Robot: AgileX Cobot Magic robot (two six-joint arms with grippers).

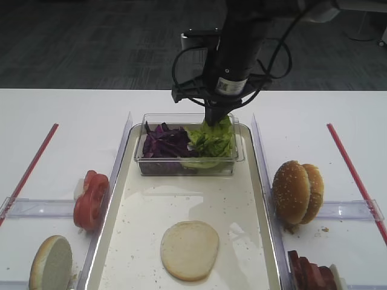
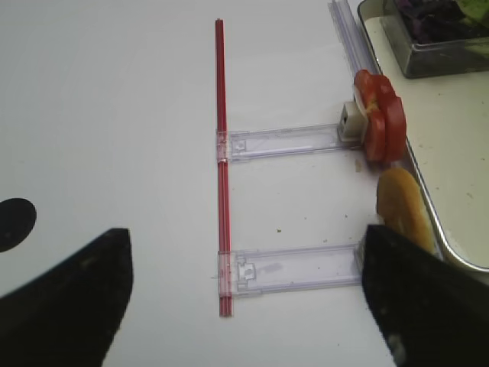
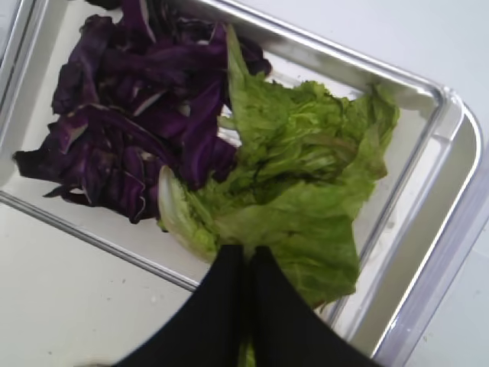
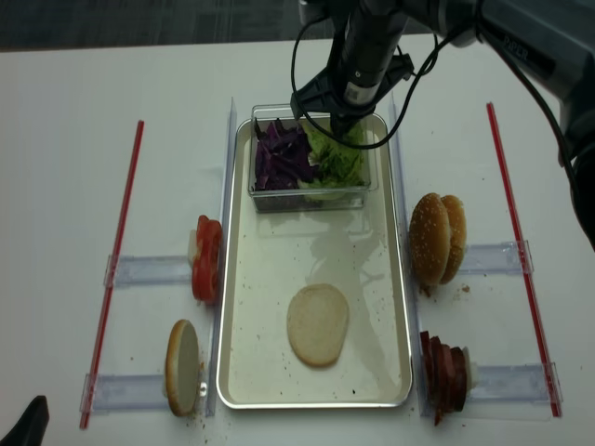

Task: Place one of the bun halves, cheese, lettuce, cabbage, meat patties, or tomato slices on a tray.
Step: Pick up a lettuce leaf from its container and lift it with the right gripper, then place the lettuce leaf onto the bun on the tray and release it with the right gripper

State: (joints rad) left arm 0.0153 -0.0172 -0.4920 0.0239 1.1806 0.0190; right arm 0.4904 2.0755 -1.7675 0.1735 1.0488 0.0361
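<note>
A clear tub [image 1: 187, 166] stands at the far end of the tray [image 1: 115, 199], with purple cabbage [image 3: 137, 115] on its left and green lettuce [image 3: 298, 176] on its right. My right gripper [image 3: 247, 248] reaches down into the tub and is shut on the lettuce's edge; green shows between its black fingers. One bun half [image 1: 189, 249] lies cut face up on the tray floor. My left gripper [image 2: 244, 252] hovers open over the table left of the tray, holding nothing.
Left of the tray are tomato slices [image 1: 91, 199] and a bun half on edge [image 1: 51, 264]. To its right stand bun halves [image 1: 296, 191] and meat patties [image 1: 311, 272]. Red strips [image 2: 221, 153] and clear plastic rails [image 2: 283, 141] lie on the white table.
</note>
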